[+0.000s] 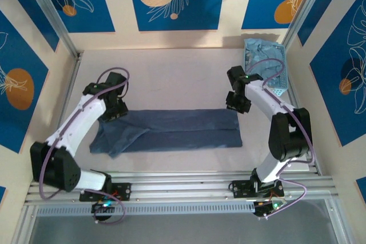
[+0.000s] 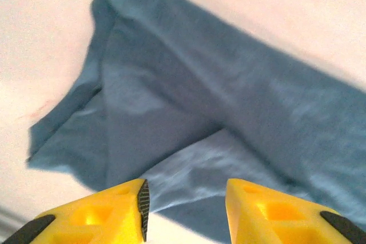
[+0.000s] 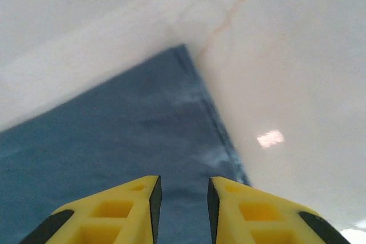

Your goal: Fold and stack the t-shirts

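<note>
A dark slate-blue t-shirt (image 1: 171,130) lies flat on the table as a long band folded lengthwise, its sleeve end bunched at the left. My left gripper (image 1: 112,115) hovers over that left end, by the far edge. In the left wrist view its yellow jaws (image 2: 186,198) stand open above the creased cloth (image 2: 229,95) with nothing between them. My right gripper (image 1: 237,106) hangs over the shirt's far right corner. Its jaws (image 3: 183,195) are a little apart, open above the cloth (image 3: 114,141) near the hem, holding nothing.
A pale blue perforated basket (image 1: 278,90) stands at the back right corner with pale blue cloth (image 1: 263,55) in it, just behind my right arm. Walls close the table at the back and both sides. Bare tabletop lies beyond the shirt.
</note>
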Motion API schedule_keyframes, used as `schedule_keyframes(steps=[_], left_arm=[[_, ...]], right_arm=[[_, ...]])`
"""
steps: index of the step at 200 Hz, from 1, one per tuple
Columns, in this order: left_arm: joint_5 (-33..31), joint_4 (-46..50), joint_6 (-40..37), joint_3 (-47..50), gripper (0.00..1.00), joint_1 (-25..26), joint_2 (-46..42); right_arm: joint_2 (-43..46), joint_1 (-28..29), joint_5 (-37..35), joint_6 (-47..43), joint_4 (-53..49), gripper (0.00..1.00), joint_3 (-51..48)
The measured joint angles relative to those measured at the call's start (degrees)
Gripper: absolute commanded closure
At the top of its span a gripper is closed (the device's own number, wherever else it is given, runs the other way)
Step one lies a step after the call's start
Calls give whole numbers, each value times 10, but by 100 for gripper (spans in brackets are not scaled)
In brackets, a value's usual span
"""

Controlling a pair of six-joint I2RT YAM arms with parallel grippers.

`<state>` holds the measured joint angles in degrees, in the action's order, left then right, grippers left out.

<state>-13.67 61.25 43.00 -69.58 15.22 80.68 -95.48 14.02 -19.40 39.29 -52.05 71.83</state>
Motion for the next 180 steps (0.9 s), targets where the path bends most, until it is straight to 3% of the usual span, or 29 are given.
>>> schedule_keyframes(steps=[43, 89, 135, 180], left_arm=[[53, -74, -10, -40, 63, -100, 146], [98, -103, -34, -44, 64, -203, 227], [101, -116, -54, -40, 72, -238, 265], [98, -114, -76, -38, 57, -247, 254]], right_arm=[[-88, -2, 84, 12, 25, 79, 20], [-161, -10, 110, 15, 23, 79, 43], [-180, -17, 111, 19, 3, 79, 63], [-183, -12, 107, 20, -1, 78, 68]])
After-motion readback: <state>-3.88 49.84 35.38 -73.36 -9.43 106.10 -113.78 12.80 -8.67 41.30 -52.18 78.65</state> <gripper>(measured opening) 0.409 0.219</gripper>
